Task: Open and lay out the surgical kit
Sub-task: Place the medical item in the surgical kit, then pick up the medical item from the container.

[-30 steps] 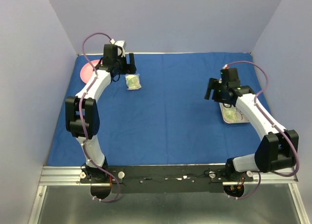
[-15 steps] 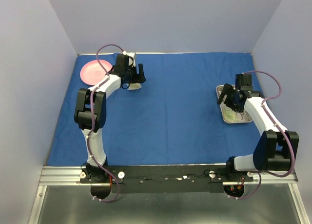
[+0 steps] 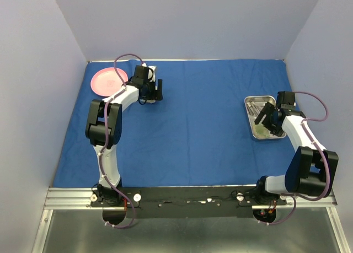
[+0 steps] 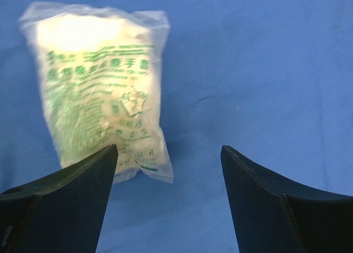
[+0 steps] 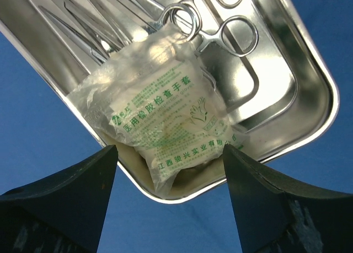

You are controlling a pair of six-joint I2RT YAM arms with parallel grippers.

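Observation:
The royal-blue cloth wrap (image 3: 198,120) lies spread flat over the table. One yellow-green packet (image 4: 99,87) lies on it at the back left. My left gripper (image 3: 152,91) hovers just over that packet, hiding most of it from above. In the left wrist view the left gripper (image 4: 168,152) is open and empty, the packet ahead and to the left. The steel tray (image 3: 255,102) sits at the right. It holds silver forceps (image 5: 220,27) and the second packet (image 5: 165,123). My right gripper (image 3: 265,117) is above the tray, open and empty (image 5: 169,151).
A pink plate (image 3: 107,81) lies on the cloth at the back left corner, just left of the left arm. Light purple walls close in the back and both sides. The metal base rail (image 3: 187,197) runs along the near edge.
The left gripper has moved toward the near side and lowered over the packet. The right gripper has swung right and toward the near side, from left of the tray to above it. Both stay open.

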